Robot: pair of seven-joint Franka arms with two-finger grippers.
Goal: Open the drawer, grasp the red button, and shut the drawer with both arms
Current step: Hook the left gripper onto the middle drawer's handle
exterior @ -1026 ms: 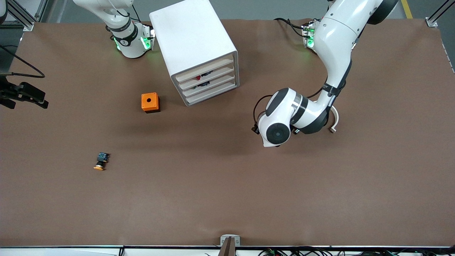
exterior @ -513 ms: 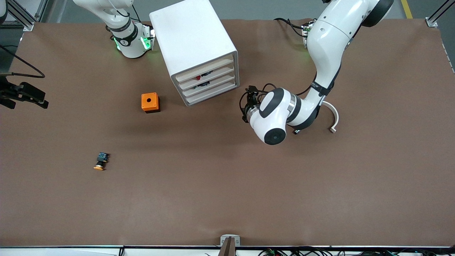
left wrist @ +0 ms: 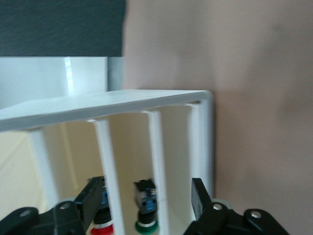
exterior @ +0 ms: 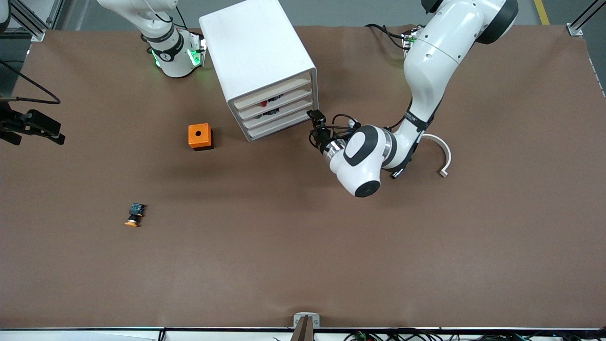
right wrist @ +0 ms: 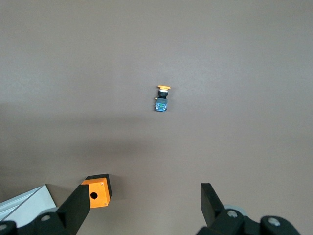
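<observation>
So all the drawers are shut right now. The button [exterior: 263, 103] is inside the white cabinet [exterior: 255, 52], its red cap just peeking through the gap above the drawer [exterior: 284, 103], one of the upper ones. There's a green-capped one [left wrist: 146, 226] in the next slot, so don't mix them up.

The left gripper [exterior: 316, 124] is in front of the cabinet at the corner toward the left arm's end, fingers [left wrist: 198, 196] spread, holding nothing. The right gripper [right wrist: 142, 196] waits high over the table, also spread and empty.

The drawer looks like thin light plastic, probably slides easily. I'd hook the front lip near the middle so it doesn't skew. The button is small, hard and a bit slick - pinch the boxy black body, not the rounded cap.
</observation>
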